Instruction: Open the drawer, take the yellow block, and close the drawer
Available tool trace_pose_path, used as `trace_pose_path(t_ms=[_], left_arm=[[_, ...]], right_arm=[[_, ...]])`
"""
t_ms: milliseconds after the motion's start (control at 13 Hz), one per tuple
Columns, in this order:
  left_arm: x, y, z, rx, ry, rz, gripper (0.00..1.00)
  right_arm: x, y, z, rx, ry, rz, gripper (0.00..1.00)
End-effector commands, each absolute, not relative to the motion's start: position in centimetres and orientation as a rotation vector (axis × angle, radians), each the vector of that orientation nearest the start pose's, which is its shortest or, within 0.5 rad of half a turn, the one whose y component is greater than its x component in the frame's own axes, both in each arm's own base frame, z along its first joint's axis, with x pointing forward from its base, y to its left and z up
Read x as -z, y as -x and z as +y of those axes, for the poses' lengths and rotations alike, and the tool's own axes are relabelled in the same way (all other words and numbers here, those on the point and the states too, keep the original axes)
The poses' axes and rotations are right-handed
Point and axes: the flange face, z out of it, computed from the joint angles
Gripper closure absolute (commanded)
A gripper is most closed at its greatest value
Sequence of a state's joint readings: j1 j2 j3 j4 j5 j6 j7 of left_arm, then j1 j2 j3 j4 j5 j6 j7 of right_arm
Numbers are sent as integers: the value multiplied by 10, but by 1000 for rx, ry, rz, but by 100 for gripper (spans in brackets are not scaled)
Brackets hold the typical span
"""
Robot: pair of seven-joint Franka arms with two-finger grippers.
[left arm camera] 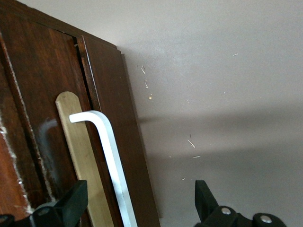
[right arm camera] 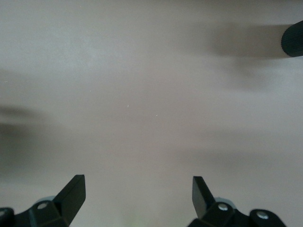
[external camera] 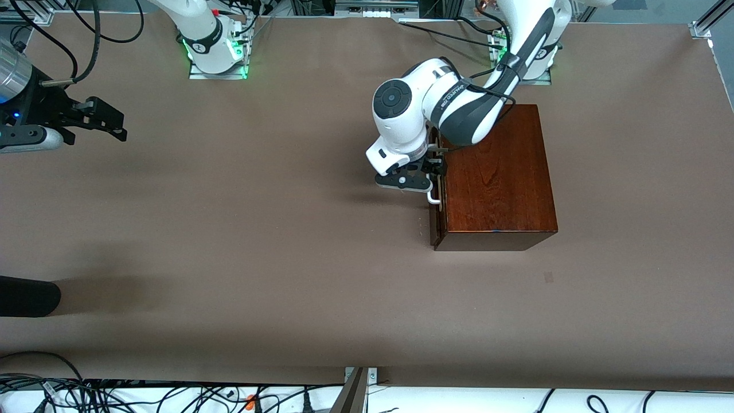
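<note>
The dark wooden box (external camera: 498,175) stands on the brown desk (external camera: 287,229) in the right-centre of the front view, close to the left arm's base at the top. Its drawer (external camera: 436,221) faces the right arm's end of the desk and looks shut or nearly so, its dark front flush with the box. The white handle (external camera: 434,198) sticks out from that front; in the left wrist view the handle (left arm camera: 111,156) runs down over a pale strip (left arm camera: 80,156) on the dark wood.

The left end effector (external camera: 431,167) sits right at the handle, its fingers spread open; in its own view one finger (left arm camera: 71,205) stands over the drawer front and the other (left arm camera: 204,198) over bare desk, with the handle between them but not clamped. The left arm's white wrist covers the top of the handle and part of the box edge in the front view.

The right end effector (external camera: 112,123) waits in the upper left of the front view, over bare desk, fingers (right arm camera: 73,194) wide open and holding nothing.

A dark rounded object (external camera: 26,295) pokes in at the left edge, cut off by the frame; what it is cannot be told. Cables (external camera: 143,396) lie along the bottom edge.

The yellow block is not visible in any view; the drawer's inside is hidden.
</note>
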State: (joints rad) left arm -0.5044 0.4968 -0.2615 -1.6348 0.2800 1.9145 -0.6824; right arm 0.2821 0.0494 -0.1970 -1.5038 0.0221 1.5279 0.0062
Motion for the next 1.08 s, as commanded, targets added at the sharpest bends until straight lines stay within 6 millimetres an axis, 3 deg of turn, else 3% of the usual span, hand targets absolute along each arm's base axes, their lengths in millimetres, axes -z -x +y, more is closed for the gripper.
trace_pose_path(t_ms=[0,462,1000], left_arm=[[-316,-497,-426,-77,2869,260,0],[-297,-490,-443,-51,2898,201,0],[-297,-474,-476,23,2963,129,0]], right_arm=[[-629,-563,53,-24,3124,-107,0],[-629,-563,53,-24,3124,-107,0],[-629,-563,53,-24,3124,-107,0]])
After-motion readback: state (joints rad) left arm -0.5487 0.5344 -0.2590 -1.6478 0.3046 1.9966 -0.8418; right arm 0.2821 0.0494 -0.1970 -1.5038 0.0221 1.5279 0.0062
